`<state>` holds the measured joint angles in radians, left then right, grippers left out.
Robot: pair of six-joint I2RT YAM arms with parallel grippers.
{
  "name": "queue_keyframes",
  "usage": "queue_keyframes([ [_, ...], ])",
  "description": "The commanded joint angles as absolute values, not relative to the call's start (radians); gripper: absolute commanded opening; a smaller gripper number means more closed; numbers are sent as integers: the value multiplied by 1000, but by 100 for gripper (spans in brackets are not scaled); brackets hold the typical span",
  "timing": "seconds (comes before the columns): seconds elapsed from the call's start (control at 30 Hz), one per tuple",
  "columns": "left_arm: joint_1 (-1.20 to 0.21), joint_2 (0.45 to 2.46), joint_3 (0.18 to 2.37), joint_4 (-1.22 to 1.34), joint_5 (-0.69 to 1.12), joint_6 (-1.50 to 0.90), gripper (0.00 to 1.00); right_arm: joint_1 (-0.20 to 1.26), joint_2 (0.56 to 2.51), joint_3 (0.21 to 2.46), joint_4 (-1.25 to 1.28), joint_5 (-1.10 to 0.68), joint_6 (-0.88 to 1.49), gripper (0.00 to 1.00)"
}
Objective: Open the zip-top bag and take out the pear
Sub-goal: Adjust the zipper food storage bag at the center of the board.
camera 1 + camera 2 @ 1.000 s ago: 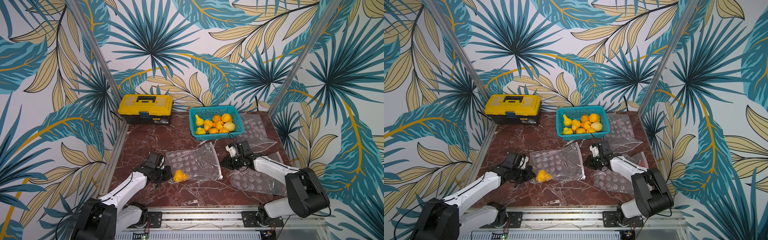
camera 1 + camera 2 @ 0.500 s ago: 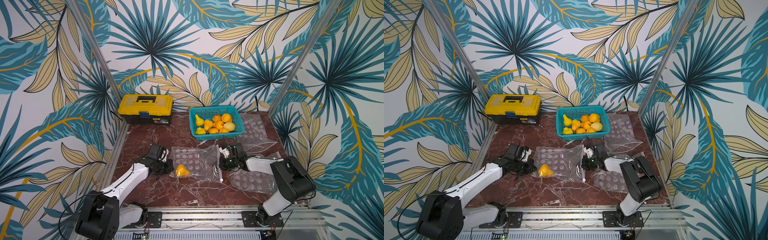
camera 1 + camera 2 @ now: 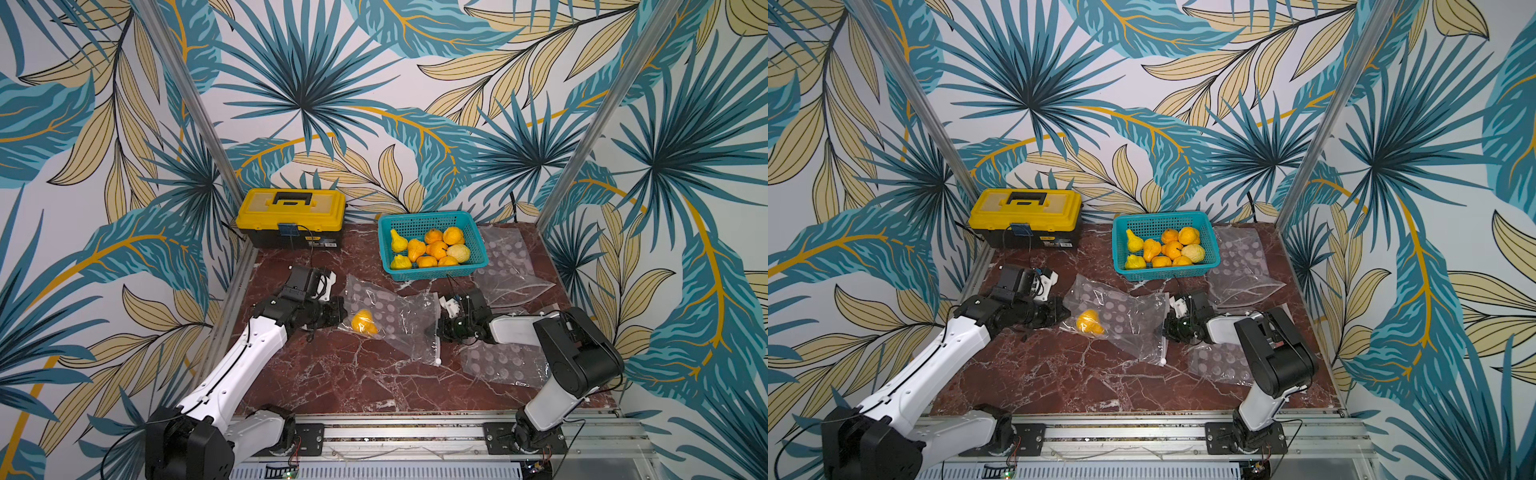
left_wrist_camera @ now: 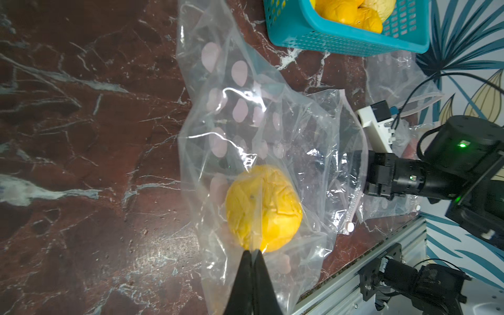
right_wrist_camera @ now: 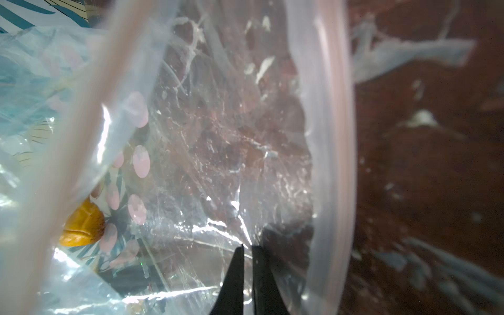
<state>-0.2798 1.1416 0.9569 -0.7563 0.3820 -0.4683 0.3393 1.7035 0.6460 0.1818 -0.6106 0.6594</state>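
Obs.: the clear dotted zip-top plastic bag (image 3: 399,316) is held crumpled, its closed end lifted well above the red-brown marble worktop (image 3: 332,374), between the two arms. The yellow-orange pear (image 3: 364,322) sits inside it, at the closed end, nearest the left gripper (image 3: 338,318).

Left jaws: together, clamped on a fold of bag film just beside the pear (image 4: 263,211), as the left wrist view shows (image 4: 252,252).

Right gripper (image 3: 434,330): at the mouth end. In its wrist view (image 5: 246,246) the jaws stand all but together, a thin slit between them, and appear to pinch the film. The two zip strips run apart on either side of that view, so the mouth looks at least partly open. The white slider (image 3: 437,361) rests at the near corner.

Handling (judgement): the film is thin, limp and slick, so it will bunch and slide rather than hold a shape. The stiffer zip strip is the better place to grip it. The pear looks light and wrinkled, possibly soft, and round enough to roll. It is best taken across its widest part once the mouth is held wide.

Nearby: a teal plastic basket (image 3: 436,268) of similar fruit, well apart from the bag.
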Motion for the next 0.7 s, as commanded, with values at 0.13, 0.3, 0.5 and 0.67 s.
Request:
queue_keyframes([
  [0.13,-274,1107,1042,-784,496,-466,0,343,1769,607,157,-550,678,12],
  [0.3,-279,1168,1074,-784,641,-439,0,344,1782,612,208,-590,693,12],
  [0.5,-281,1145,1058,-786,526,-427,0,344,1781,613,189,-579,690,13],
  [0.67,-274,1129,973,-786,310,-420,0,343,1766,616,143,-554,670,13],
])
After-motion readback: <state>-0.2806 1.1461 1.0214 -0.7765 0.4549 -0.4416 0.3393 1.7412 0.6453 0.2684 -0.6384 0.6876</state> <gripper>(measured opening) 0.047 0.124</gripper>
